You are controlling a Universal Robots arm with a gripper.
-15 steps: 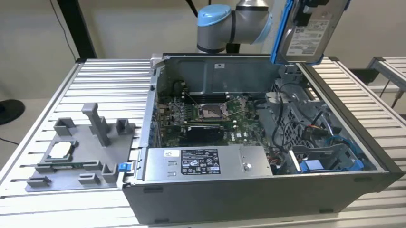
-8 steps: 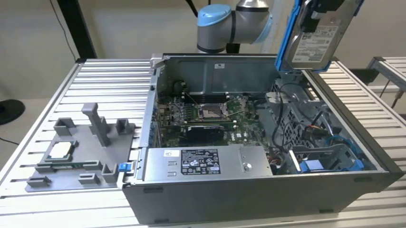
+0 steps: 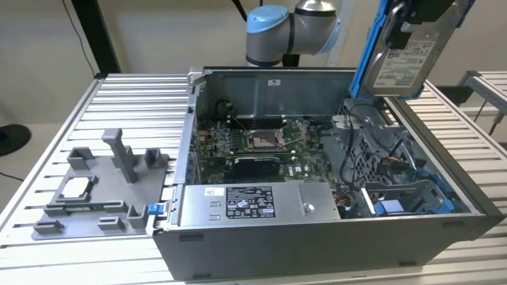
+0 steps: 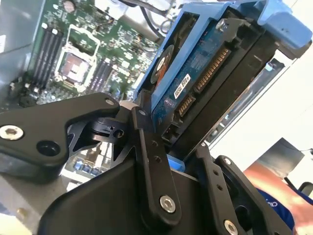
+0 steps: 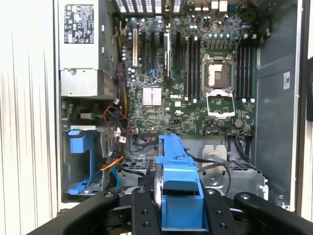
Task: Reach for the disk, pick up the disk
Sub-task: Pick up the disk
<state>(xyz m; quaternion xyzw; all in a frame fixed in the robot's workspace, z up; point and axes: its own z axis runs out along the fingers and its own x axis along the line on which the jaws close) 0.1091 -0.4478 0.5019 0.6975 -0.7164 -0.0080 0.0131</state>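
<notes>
Holding: the end effector (image 3: 420, 24) was clenched on the disk (image 3: 404, 62), black fingers (image 5: 143, 213) flanking its blue bracket (image 5: 178, 178).
Disk position: raised clear above the open computer case (image 3: 317, 237), toward 1 o'clock in the exterior view.
Case: rested on the slatted counter (image 3: 135, 107), motherboard (image 5: 195, 83) exposed.

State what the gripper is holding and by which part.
The gripper is shut on the disk, fingers clamping the end of its blue bracket, holding it raised over the open computer case.
</notes>
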